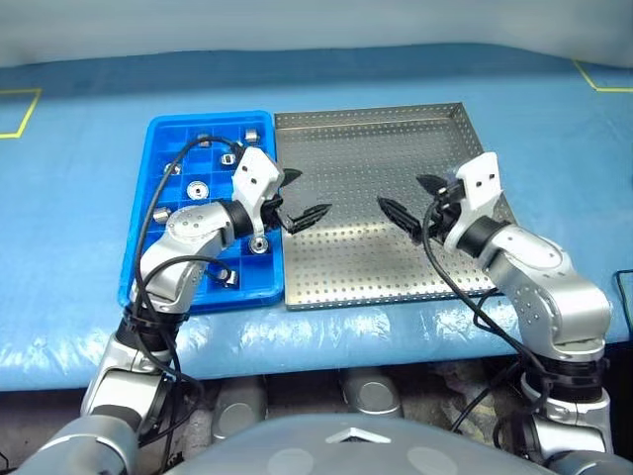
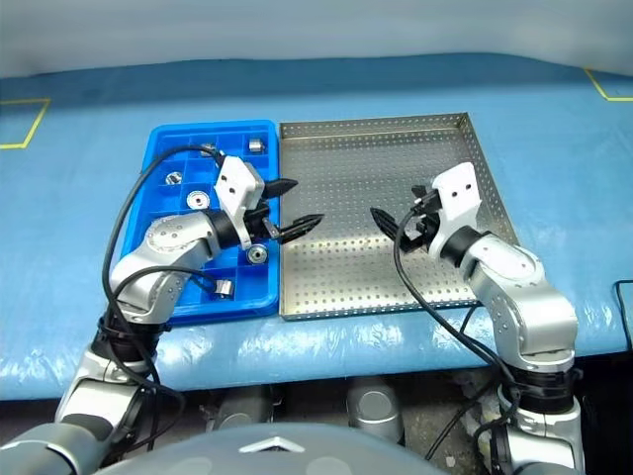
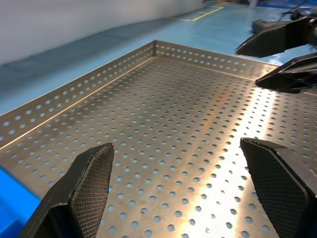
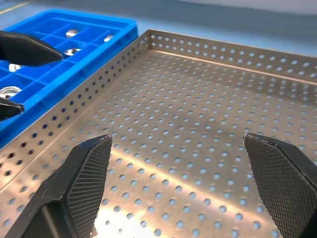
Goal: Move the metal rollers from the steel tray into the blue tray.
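Left gripper (image 1: 302,201): fingers spread wide, holding nothing, poised over the near-left part of the steel tray (image 1: 376,129) just past its shared edge with the blue tray (image 1: 163,134).

Right gripper (image 1: 407,201): fingers likewise wide apart and empty, over the middle of the steel tray, pointing toward the left gripper; the two are near but apart.

Steel tray: grey perforated metal, low rims, set flush beside the blue tray so transfers are short. No roller is visible on its surface in any view.

Metal rollers (image 1: 197,187): several lie in separate compartments of the blue tray, among them one at the far rim (image 1: 252,133) and one near the front (image 1: 257,243).

Status, as a judgement: the transfer looks not yet started; both grippers are empty and rollers remain to lift.
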### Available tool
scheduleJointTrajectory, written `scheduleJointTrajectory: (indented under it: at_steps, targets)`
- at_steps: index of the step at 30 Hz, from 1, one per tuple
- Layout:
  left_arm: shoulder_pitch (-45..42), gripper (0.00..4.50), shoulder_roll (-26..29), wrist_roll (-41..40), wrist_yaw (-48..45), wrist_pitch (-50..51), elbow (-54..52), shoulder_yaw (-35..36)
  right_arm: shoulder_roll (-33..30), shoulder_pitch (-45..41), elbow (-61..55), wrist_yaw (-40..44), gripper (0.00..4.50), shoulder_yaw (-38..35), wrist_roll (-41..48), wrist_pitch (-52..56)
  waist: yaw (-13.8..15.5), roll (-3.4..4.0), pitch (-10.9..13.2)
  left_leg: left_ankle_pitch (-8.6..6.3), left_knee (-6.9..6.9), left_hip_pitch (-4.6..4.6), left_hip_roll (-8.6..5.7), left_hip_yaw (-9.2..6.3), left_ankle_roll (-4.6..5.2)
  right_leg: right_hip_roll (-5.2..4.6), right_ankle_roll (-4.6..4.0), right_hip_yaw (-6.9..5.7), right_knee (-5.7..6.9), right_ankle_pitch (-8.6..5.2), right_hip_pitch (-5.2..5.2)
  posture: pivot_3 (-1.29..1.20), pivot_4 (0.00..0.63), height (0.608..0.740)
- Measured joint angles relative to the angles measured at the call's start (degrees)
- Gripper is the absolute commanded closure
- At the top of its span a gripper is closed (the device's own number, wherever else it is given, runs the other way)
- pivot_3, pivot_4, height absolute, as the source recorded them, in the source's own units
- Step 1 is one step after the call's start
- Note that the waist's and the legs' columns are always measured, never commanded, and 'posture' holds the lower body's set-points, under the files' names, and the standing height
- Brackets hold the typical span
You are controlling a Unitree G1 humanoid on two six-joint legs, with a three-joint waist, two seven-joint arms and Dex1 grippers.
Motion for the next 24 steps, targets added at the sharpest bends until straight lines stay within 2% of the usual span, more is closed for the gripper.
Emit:
scheduleJointTrajectory:
  at_steps: [8, 24]
  targets:
    - [3.1, 0.07, 4.6, 0.1, -1.2, 0.1, -3.1, 1.1, -3.3, 1.7, -1.1, 3.3, 0.01, -0.4, 2.0, -1.4, 0.3, 0.0, 0.0, 0.0, 0.19, 0.07, 0.0, 0.01, 0.0, 0.0, 0.22, 0.0, 0.01, -0.09, 0.14, -0.14, 0.15, 0.74]
    - [4.3, 0.07, 4.6, 0.0, -1.0, 0.5, -5.5, 1.2, -3.7, 0.3, 0.3, 2.4, 0.01, 0.6, 1.8, -2.6, 1.6, 0.0, 0.0, 0.0, 0.17, 0.06, -0.01, 0.01, 0.0, -0.01, 0.22, 0.0, 0.0, -0.09, 0.14, -0.13, 0.15, 0.74]
